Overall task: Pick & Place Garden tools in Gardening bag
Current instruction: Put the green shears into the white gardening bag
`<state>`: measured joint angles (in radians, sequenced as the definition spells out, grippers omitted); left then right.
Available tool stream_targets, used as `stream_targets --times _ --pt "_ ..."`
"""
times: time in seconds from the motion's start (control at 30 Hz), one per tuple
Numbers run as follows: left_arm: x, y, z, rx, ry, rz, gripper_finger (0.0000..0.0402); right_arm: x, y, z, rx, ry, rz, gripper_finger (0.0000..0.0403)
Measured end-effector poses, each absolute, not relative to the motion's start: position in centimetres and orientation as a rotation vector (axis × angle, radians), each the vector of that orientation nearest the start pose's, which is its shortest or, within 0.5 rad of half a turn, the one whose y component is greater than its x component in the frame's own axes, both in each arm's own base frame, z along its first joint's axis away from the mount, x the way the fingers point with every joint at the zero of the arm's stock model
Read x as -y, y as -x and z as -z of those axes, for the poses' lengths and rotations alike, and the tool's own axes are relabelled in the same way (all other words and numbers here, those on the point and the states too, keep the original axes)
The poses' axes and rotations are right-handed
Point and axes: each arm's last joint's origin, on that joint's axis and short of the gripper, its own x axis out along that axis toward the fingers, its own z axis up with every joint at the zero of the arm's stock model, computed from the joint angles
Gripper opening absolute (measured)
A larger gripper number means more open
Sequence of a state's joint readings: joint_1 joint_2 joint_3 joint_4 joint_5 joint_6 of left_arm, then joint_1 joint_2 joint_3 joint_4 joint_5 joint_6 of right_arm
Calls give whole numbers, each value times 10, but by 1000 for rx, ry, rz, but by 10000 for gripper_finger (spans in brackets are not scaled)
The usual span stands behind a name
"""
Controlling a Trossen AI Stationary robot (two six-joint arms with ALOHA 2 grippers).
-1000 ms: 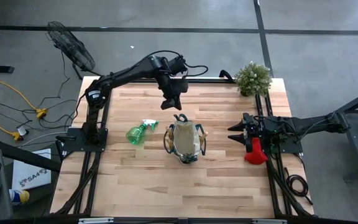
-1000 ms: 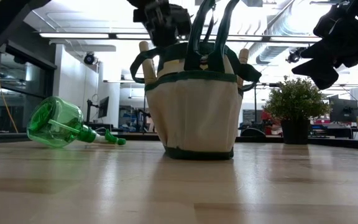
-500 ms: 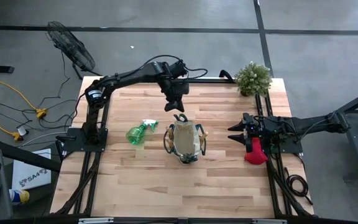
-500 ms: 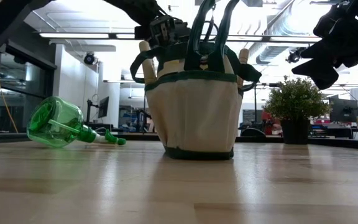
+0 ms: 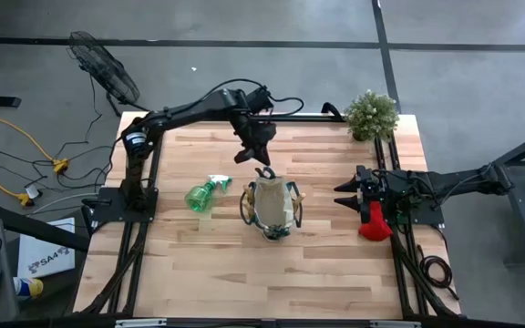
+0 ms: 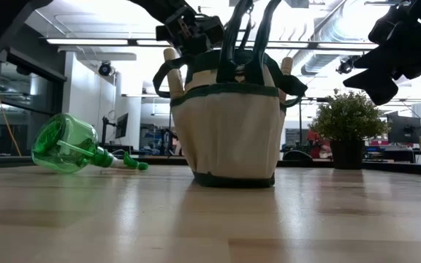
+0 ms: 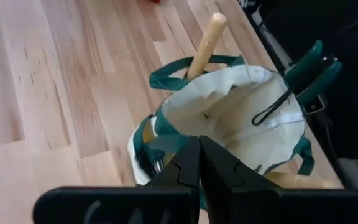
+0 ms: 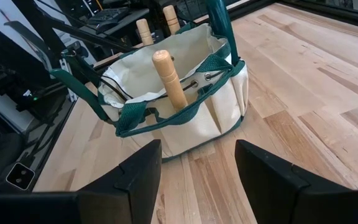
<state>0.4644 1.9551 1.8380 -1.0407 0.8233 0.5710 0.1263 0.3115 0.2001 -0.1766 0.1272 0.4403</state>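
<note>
Bag: gardening bag [image 5: 270, 208] stands mid-counter [image 5: 244, 273], wooden handles poking from its pockets.
Left gripper: left gripper [image 5: 249, 150] hangs closed and empty just behind the bag; over the last second it only shifted slightly, so one drop-off looks finished.
Right gripper: right gripper [image 5: 346, 193] waits open at the counter's right edge.
Remaining: spray bottle [image 5: 203, 193] lies beside the bag; red glove [image 5: 374, 224] near the right arm.
Hidden: bag's contents mostly unseen.

Both arms are dark, slim, jointed tubes with black cables looped along them. The left gripper [image 7: 199, 163] has matte black tapered fingers; the right gripper [image 8: 197, 163] has broad, angular black ones.
</note>
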Motion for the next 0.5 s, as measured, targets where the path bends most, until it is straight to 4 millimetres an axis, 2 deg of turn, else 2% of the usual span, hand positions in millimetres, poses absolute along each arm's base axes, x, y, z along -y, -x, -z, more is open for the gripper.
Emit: stream_targets --times 0.23,0.5 --pt "-157 -360 -312 -767 103 591 0 -10 -111 -189 -280 -401 64 197" --pt "-154 -365 -303 -812 95 588 0 -10 -111 -189 -281 -401 64 197"
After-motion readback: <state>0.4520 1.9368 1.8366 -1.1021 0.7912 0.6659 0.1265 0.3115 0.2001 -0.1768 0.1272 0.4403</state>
